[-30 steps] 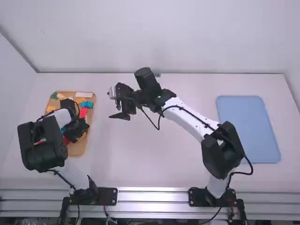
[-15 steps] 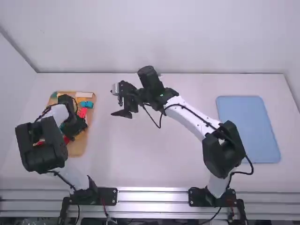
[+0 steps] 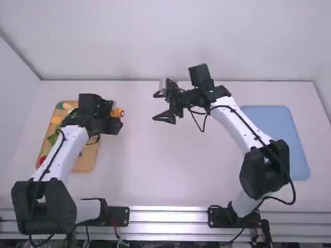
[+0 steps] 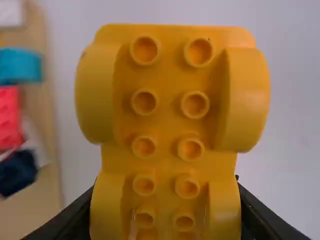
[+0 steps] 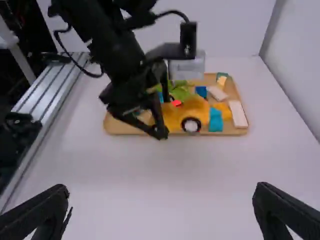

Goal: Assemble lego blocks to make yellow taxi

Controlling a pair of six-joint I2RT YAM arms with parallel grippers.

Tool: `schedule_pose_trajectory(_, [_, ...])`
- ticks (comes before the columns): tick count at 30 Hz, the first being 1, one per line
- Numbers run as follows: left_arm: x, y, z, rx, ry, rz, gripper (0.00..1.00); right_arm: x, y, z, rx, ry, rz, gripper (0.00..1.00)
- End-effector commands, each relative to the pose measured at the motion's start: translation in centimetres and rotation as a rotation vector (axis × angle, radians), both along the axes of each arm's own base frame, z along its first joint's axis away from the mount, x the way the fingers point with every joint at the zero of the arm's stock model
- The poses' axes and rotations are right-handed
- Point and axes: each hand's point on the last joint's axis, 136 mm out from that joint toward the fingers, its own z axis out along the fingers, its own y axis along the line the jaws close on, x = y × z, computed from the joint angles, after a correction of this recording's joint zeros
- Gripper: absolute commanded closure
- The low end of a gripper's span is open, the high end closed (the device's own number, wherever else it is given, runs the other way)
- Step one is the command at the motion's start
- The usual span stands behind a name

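The yellow taxi chassis (image 4: 170, 120) was pinched by its near end between the two fingers of the left gripper (image 4: 166, 200), with its rows of round studs presented to the left wrist camera. Its long axis appeared to be set near to far, the far end being left free beyond the fingertips, and a black-and-white wheel (image 5: 191, 125) could be made out low on its side. The chassis was held up just to the right of the wooden tray (image 3: 84, 165). The right gripper (image 5: 161, 192) was spread wide, with nothing held between its fingers, and was placed well apart to the right, over the middle of the white table (image 3: 155, 170); from there the chassis lay to the left, its side rather than an end being turned that way. By judgement, a move rightward onto the table would be called for, and if the second gripper were to be used as a brace, the chassis would be met across its width. A tilt on setting down could be risked, since only one end was gripped. On the tray, a red block (image 4: 8, 117) and a teal block (image 4: 20, 66) were left loose, and the blue mat (image 3: 274, 142) was laid at the far right beyond the right arm.
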Motion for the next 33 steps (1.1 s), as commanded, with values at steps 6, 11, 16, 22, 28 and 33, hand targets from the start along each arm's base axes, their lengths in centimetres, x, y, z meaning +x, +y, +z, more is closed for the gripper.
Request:
schedule_pose_trajectory(6, [-1.4, -9.4, -4.4, 0.211, 0.043, -0.512, 0.98, -2.6, -2.5, 3.5, 0.042, -0.164, -0.019, 0.02])
schedule_pose_trajectory(11, [-2.1, -12.5, -6.7, 0.262, 0.075, -0.722, 0.99, -2.0, -4.8, 3.1, 0.029, -0.172, -0.268, 0.02])
schedule_pose_trajectory(16, [-3.0, -16.7, -9.6, 0.304, 0.080, -1.060, 0.83, -3.9, -7.2, 2.8, 0.138, -0.212, -0.452, 0.02])
schedule_pose_trajectory(22, [-4.1, -19.0, -12.0, 0.398, 0.082, -1.294, 0.84, -4.8, -8.9, 2.3, 0.234, -0.226, -0.570, 0.02])
schedule_pose_trajectory(28, [-4.2, -19.8, -13.2, 0.429, 0.077, -1.328, 0.60, -5.2, -9.2, 2.0, 0.234, -0.229, -0.580, 0.02])
schedule_pose_trajectory(33, [-4.5, -19.6, -14.0, 0.430, 0.086, -1.330, 0.01, -5.0, -9.1, 1.9, 0.233, -0.232, -0.579, 0.02])
